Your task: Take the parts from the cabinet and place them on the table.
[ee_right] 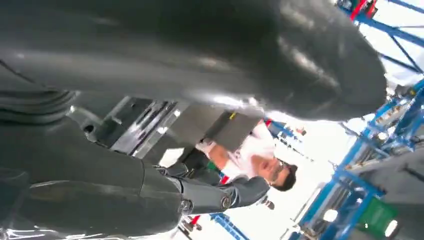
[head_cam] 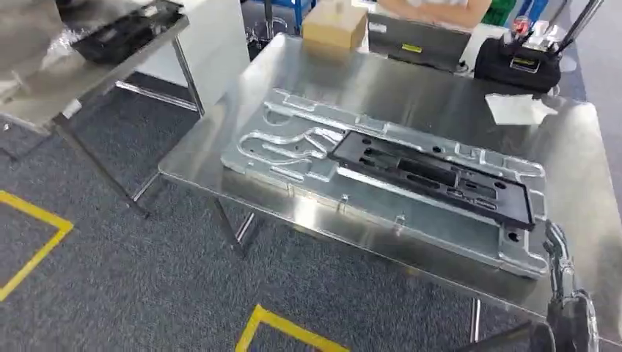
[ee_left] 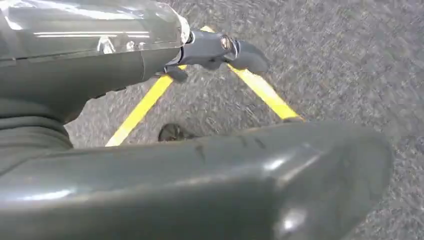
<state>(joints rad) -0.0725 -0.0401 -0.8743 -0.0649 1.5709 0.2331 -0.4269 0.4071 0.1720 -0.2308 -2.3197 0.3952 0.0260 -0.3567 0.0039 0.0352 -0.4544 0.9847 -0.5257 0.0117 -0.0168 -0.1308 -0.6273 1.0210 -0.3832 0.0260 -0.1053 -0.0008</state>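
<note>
A long black part (head_cam: 433,176) lies on a silver machined fixture plate (head_cam: 286,147) on the steel table (head_cam: 411,88). My right hand (head_cam: 561,271) rises at the table's near right edge, its fingers just beside the plate's right corner and holding nothing. In the right wrist view the right hand (ee_right: 150,50) has thumb and fingers apart, with the plate (ee_right: 135,120) seen between them. My left hand (ee_left: 165,170) hangs over grey carpet with its fingers apart and nothing in it.
A second steel table at the back left carries a black tray (head_cam: 125,33). On the main table's far side stand a cardboard box (head_cam: 334,26), a laptop (head_cam: 418,40), a black bag (head_cam: 521,62) and a white sheet (head_cam: 517,108). A person (ee_right: 255,155) stands behind. Yellow tape (head_cam: 37,227) marks the floor.
</note>
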